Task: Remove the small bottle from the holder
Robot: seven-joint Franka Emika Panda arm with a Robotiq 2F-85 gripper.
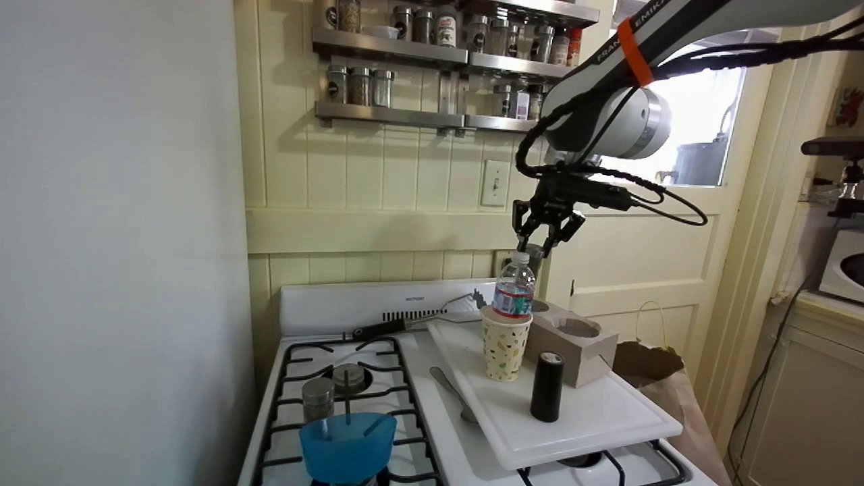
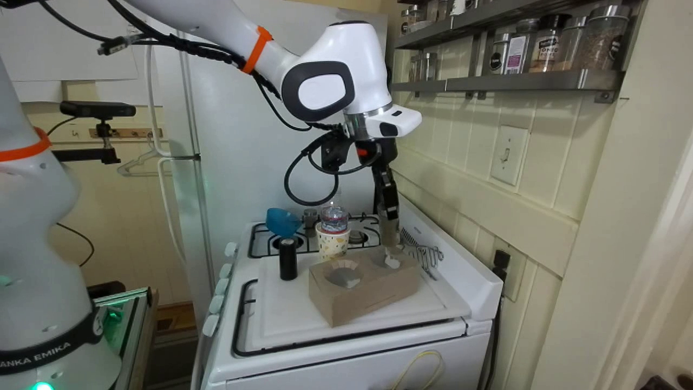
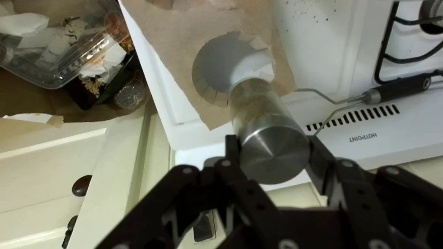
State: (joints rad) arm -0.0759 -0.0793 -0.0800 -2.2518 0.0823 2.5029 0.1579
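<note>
My gripper (image 1: 534, 247) is shut on the small bottle (image 3: 275, 152), a glass jar with a brushed-steel lid and brownish contents. Its fingers press both sides of the lid in the wrist view. The jar (image 2: 389, 233) is upright, above the holder, a cardboard block (image 2: 363, 298) with two round holes. One hole (image 3: 221, 65) shows beneath the jar, with white paper inside. The block also shows in an exterior view (image 1: 597, 361). A clear plastic water bottle (image 1: 514, 297) stands in a cream speckled cup (image 1: 505, 347) beside the block.
The block and cup stand on a white cutting board (image 1: 607, 418) over the stove. A black cylinder (image 1: 547, 388) stands nearby. A spoon (image 1: 452, 391), blue container (image 1: 347, 445), and another jar (image 1: 318, 399) are on the stove. Spice shelves (image 1: 391, 115) hang on the wall.
</note>
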